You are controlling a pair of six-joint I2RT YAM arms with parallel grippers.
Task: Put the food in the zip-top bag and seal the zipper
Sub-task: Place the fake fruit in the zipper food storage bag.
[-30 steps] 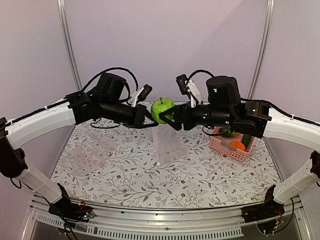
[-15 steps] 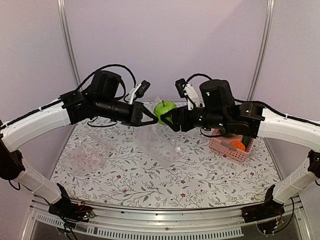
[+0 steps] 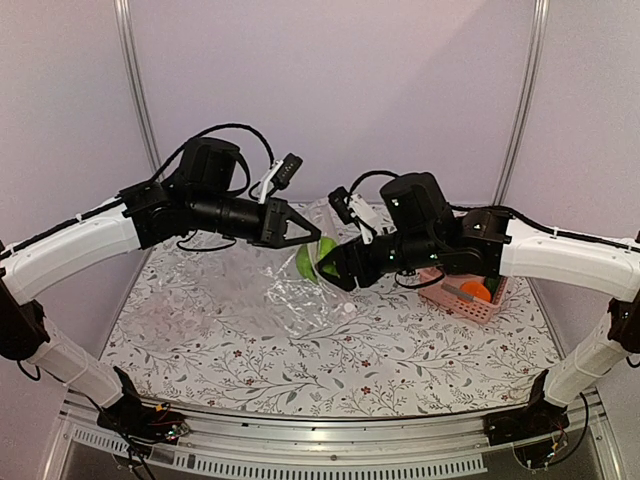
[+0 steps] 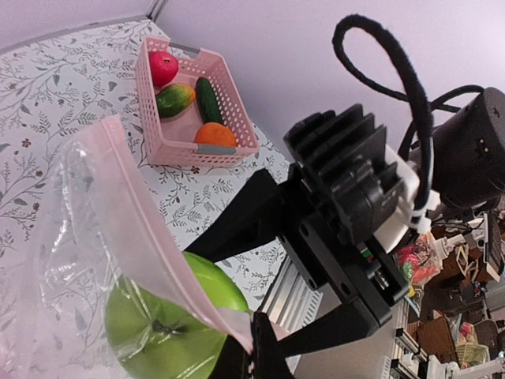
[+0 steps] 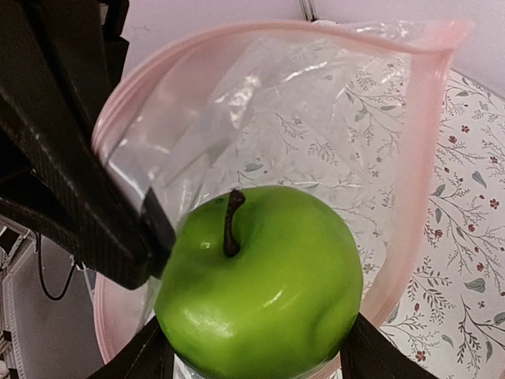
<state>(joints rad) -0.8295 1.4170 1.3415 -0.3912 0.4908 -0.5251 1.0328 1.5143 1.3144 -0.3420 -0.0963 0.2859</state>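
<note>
**Green apple held in mouth of bag**

Above the middle of the counter (image 3: pixel 420 350), 2 arms meet tip to tip. The left fingers (image 3: pixel 308 236) are pinched fully together on the pink zipper (image 5: pixel 414 158) edge of the bag (image 3: pixel 300 295). They hold its mouth up and open, while its lower part hangs above the counter. From the right, the right fingers (image 3: pixel 333 267) stand wide apart, clamped on either side of the green apple (image 5: pixel 260 292). The apple sits just inside the ring of the zipper, clear of the counter, its stem showing in the right wrist view and clear film behind it. At the far right of the counter, well apart from the bag, the pink basket (image 3: pixel 455 300) holds 4 pieces: red apple (image 4: pixel 163 67), mango (image 4: pixel 175 99), cucumber (image 4: pixel 208 99) and orange (image 4: pixel 215 134).
</note>
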